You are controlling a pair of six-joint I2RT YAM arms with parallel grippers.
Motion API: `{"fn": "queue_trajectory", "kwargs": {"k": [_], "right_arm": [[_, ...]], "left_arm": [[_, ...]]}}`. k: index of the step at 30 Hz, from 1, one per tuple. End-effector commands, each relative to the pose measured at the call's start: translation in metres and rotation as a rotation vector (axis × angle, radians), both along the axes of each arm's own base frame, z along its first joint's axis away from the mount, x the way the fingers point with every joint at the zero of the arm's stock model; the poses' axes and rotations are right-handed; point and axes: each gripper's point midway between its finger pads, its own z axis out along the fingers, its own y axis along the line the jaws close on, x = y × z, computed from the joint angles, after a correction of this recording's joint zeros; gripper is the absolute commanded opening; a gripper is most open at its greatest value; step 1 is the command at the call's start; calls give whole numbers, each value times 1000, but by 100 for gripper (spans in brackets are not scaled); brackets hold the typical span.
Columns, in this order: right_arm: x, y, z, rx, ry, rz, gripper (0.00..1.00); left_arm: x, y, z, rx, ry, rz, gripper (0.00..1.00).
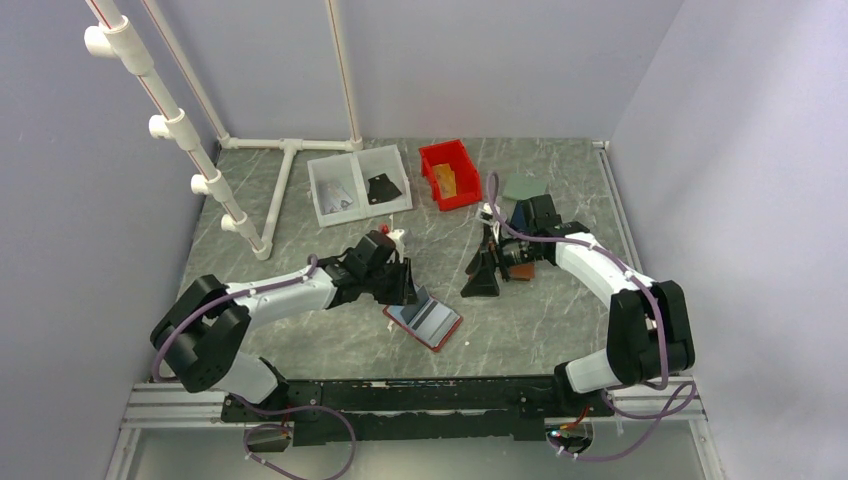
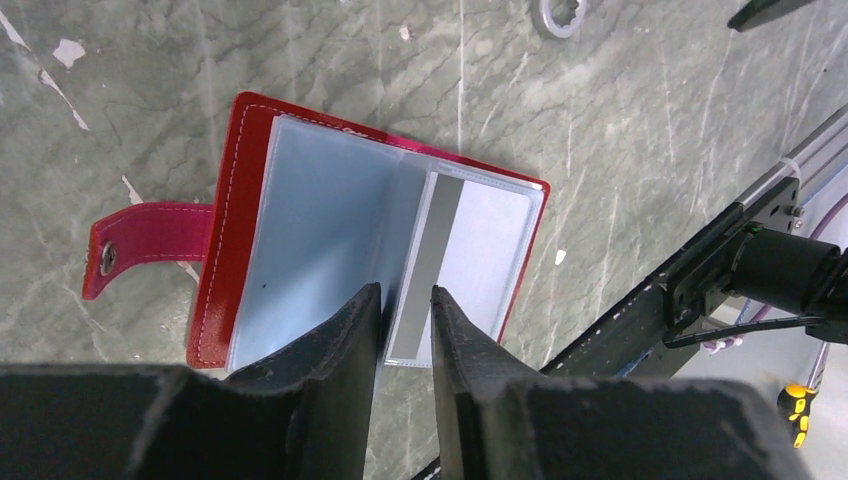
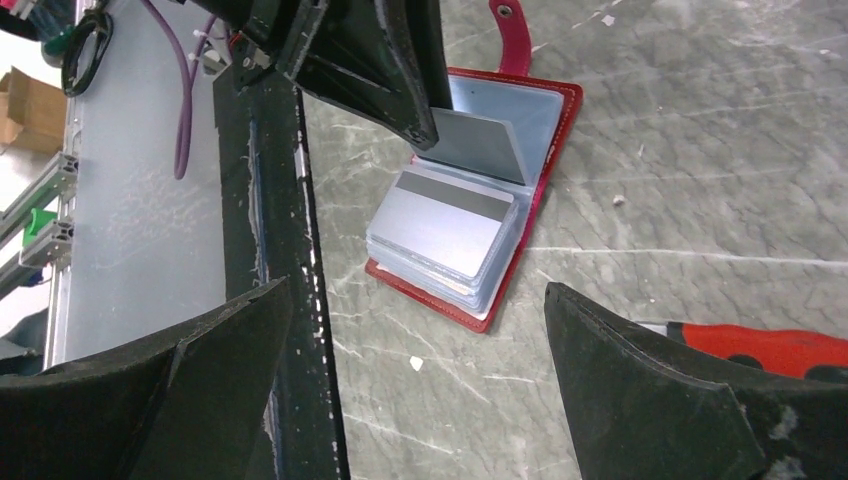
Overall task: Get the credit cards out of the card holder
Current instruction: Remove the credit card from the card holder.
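Grey marble table (image 1: 300, 345), card holder (image 1: 440, 330) lying open.
Left gripper (image 2: 405, 300) partly open at a raised sleeve page (image 3: 480, 145); right gripper (image 3: 415, 330) spread wide.

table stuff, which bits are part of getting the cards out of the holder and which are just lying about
For the job:
- open red leather-like card holder
- grey plastic card with dark stripe in its clear sleeves
- left claw, partly open at a sleeve page

Lying about:
- red plastic bin
- white two-compartment tray
- white pipe frame
- grey-green square pad

Card holder (image 1: 424, 318) open on table (image 1: 300, 340), between arms, bins (image 1: 358, 184) behind, left claw (image 1: 408, 283) over it
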Motion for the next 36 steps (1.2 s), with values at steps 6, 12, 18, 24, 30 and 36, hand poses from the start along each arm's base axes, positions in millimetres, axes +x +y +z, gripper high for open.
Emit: {"fn": "queue_trajectory", "kwargs": {"k": [6,12,18,24,30,36], "right_arm": [[2,15,17,73,-14,43,100],[-2,20,17,109,36,44,100],[-3,26,17,139,76,47,100],[-7,35,15,154,127,56,97],[-1,41,8,157,202,12,84],[1,44,6,170,278,0,66]], "left_arm": [[8,-1,-7,43,13,7,31],[10,-5,-7,28,17,14,0],[14,-8,17,-107,-40,86,0],[17,-19,52,-323,-109,130,0],[24,-24,77,-433,-187,142,0],[26,-24,95,-508,-260,141,0]]}}
